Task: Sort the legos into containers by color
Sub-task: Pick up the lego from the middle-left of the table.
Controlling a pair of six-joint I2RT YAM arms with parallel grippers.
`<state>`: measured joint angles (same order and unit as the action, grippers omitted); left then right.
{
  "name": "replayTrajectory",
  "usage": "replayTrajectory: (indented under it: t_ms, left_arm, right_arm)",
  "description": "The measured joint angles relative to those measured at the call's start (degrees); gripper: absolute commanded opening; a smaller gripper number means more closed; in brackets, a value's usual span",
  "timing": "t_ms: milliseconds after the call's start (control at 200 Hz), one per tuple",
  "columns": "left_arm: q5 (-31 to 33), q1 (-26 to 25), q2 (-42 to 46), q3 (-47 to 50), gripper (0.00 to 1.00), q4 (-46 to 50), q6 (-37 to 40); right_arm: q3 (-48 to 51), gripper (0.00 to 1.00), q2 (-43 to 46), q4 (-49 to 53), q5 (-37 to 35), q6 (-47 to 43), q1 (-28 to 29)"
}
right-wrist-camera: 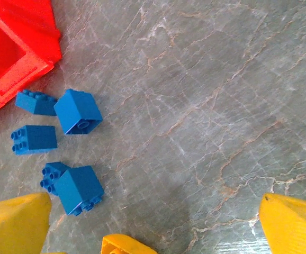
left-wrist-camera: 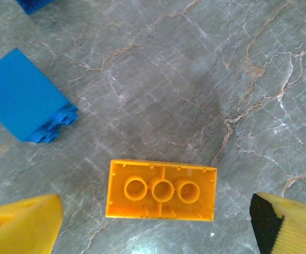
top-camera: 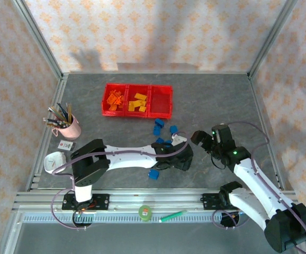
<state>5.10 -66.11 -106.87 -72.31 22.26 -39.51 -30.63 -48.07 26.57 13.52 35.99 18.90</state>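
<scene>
At the far left of the tabletop (top-camera: 222, 95) stands a pink cup of pencils (top-camera: 67, 127), well apart from the work. Toward the back the red containers (top-camera: 161, 101) sit joined in a row. The left bin holds orange pieces (top-camera: 114, 99), the middle bin holds yellow pieces (top-camera: 138, 102), and the right bin looks empty. In front of them, loose blue bricks (top-camera: 159, 127) lie scattered.

The left pincer (top-camera: 180, 157) hangs low with its jaws spread wide. The wrist view shows its yellow fingers (left-wrist-camera: 20, 225) on either side of a yellow brick (left-wrist-camera: 162, 190), touching neither end. That brick lies upside down on the tabletop, hollow side up, with its long axis running from finger to finger. Just to the right, the right pincer (top-camera: 200, 138) is also wide and holds nothing, hovering near the blue bricks.

The likeliest trouble, as I judge it, is a poor grip. Closing along the brick's length leaves only the short end faces to press on, and an off-centre squeeze could twist the smooth plastic or make it skid out. A single blue brick (left-wrist-camera: 23, 98) lies near the left finger and could be nudged. The two pincers are close together, so a lift or swing could bring the arms into contact. A release over the wrong bin would mix the colours.
</scene>
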Motion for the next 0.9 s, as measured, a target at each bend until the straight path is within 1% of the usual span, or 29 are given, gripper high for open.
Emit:
replayTrajectory:
  t_ms: [170, 300, 501, 551, 616, 661, 811, 901]
  left_arm:
    - [-0.5, 0.0, -3.9, -1.3, 0.94, -0.6, 0.1]
    - [-1.1, 0.0, -6.7, -2.2, 0.91, -0.7, 0.3]
    - [-1.6, 0.0, -7.8, -3.3, 0.88, -1.0, 0.4]
    - [-1.5, 0.0, -8.3, -3.8, 0.84, -1.0, 0.5]
    - [-1.2, 0.0, -8.7, -4.2, 0.71, -0.7, 0.7]
    - [-1.1, 0.0, -8.7, -4.2, 0.66, -0.5, 0.3]
    - [-0.8, 0.1, -8.8, -4.2, 0.67, -0.6, 0.5]
    - [-0.8, 0.1, -8.8, -4.2, 0.65, -0.6, 0.5]
  right_arm:
    - [0.0, 1.0, 0.0, 0.0, -1.6, 0.2, -0.8]
    - [0.0, 1.0, -0.1, 0.0, -1.6, 0.2, -1.1]
    - [0.0, 1.0, -0.9, -0.8, -0.8, 0.0, -1.1]
    - [0.0, 1.0, -0.9, -1.1, -0.4, -0.1, -1.1]
    - [0.0, 1.0, -0.9, -1.3, 0.0, -0.2, -1.1]
    - [0.0, 1.0, -0.9, -1.5, 0.0, -0.3, -1.1]
    - [0.0, 1.0, -0.9, -2.0, 0.5, -0.7, -1.1]
    - [0.0, 1.0, -0.9, -2.2, 0.9, -0.8, -1.1]
